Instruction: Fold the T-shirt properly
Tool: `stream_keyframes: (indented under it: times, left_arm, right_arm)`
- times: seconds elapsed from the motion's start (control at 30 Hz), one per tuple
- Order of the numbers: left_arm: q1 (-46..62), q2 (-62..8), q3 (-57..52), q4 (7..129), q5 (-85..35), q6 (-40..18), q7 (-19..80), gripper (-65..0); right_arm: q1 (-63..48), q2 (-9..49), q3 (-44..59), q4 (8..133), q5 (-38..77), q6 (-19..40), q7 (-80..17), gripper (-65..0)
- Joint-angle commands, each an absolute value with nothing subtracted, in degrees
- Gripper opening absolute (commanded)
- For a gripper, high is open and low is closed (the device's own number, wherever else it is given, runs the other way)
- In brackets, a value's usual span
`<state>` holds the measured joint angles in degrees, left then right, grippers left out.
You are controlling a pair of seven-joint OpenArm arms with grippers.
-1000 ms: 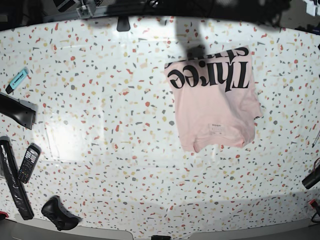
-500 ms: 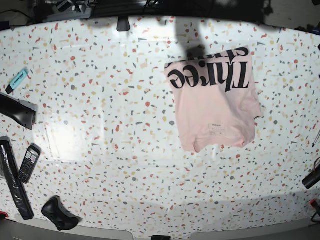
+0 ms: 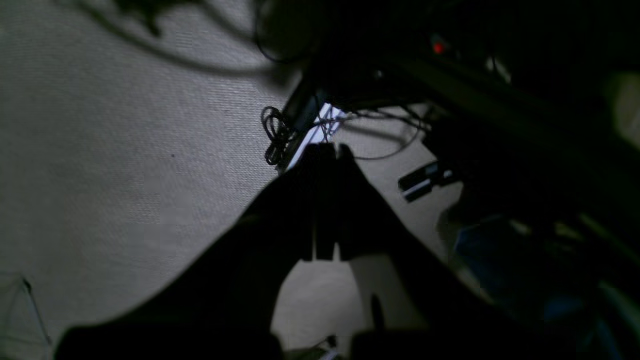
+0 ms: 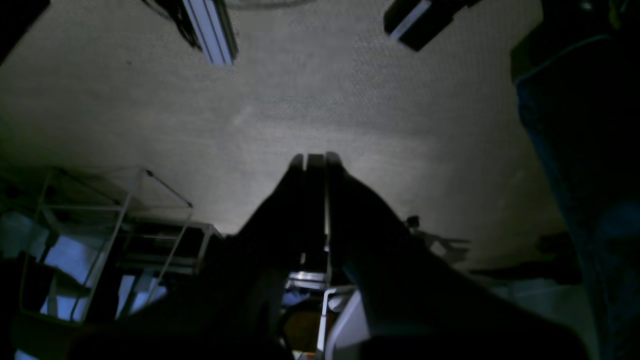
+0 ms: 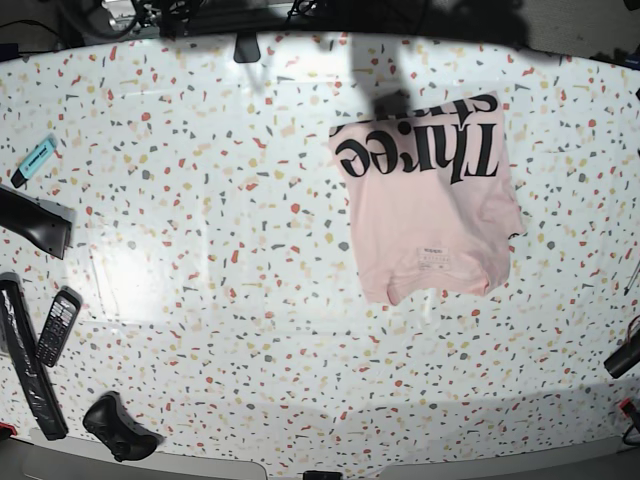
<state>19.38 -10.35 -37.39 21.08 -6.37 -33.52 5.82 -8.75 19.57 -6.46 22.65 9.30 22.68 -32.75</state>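
**Both grippers clenched, holding nothing, away from the table**

The left gripper [image 3: 325,150] and right gripper [image 4: 315,159] are showing only in the wrist views, jaws pressed together over grey floor. Only the base view is showing the T-shirt [image 5: 430,215], lying folded right of the terrazzo table's [image 5: 200,200] centre, lettering up.

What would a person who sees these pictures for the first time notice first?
The eye goes first to the pale pink T-shirt, folded into a compact shape right of centre on the speckled table, its black lettering "Three" facing up along its far edge. Next come the small dark things at the table's left edge, such as a phone handset. Both wrist views are dark and show only shut grippers above a grey floor.
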Motion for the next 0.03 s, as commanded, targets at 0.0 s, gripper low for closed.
stream_keyframes:
  times: [0.0]
  left_arm:
    - [19.9,-11.2,-35.8,21.4,-6.4,-33.1,5.2,-65.0]
  right_arm:
    - [-8.9,20.2,-6.4,22.7,9.4,22.6,-33.4,-65.0]
